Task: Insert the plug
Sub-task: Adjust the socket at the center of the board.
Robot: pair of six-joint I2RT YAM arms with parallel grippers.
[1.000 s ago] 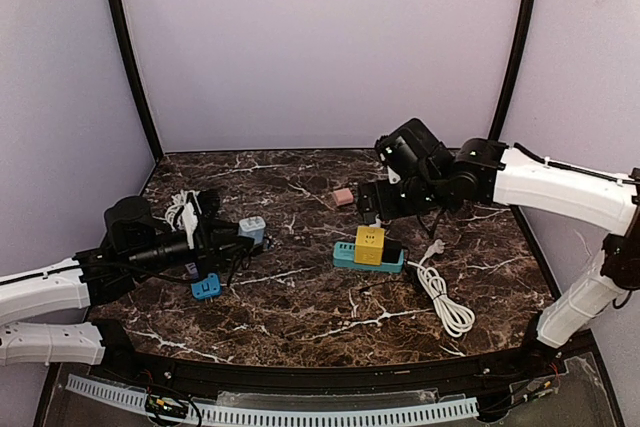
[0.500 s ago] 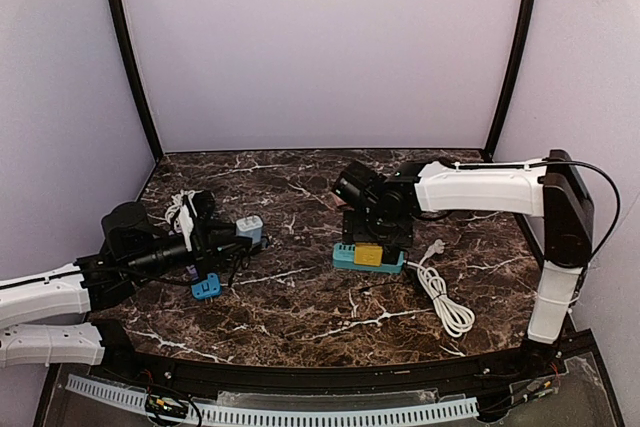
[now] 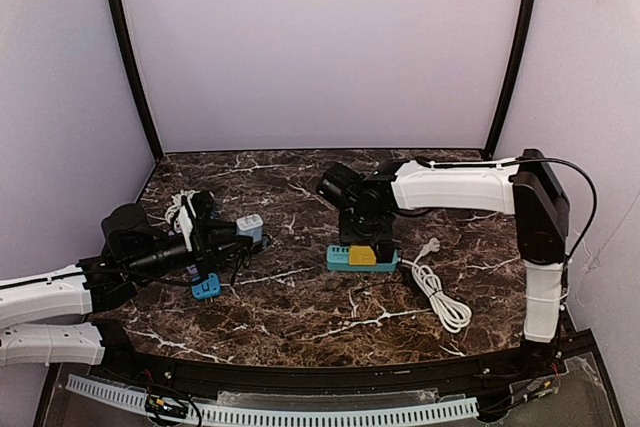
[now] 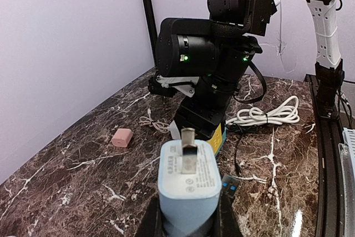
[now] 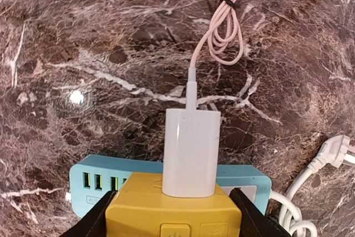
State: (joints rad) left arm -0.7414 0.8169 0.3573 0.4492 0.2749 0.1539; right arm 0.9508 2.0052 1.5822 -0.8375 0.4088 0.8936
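A pale blue plug (image 4: 187, 181) with its metal prongs pointing forward sits between the jaws of my left gripper (image 4: 186, 223), which is shut on it; the same plug (image 3: 250, 227) shows at the table's left, held just above the top. A yellow socket block (image 5: 173, 209) sits on a teal power strip (image 5: 94, 178) with a white charger (image 5: 191, 151) plugged into its top. My right gripper (image 5: 173, 217) reaches down over the block, one finger pressed against each side. From above, the right gripper (image 3: 365, 245) covers most of the yellow block (image 3: 362, 257).
A pink cable (image 5: 222, 31) coils away from the white charger. A white cord (image 3: 440, 292) lies right of the teal strip (image 3: 338, 259). A small blue adapter (image 3: 206, 287) lies by the left arm. A pink block (image 4: 122, 137) rests behind the strip.
My right arm swung left and down onto the yellow block, and its jaws closed in from wide open. The strip slid slightly left. The left arm barely moved.
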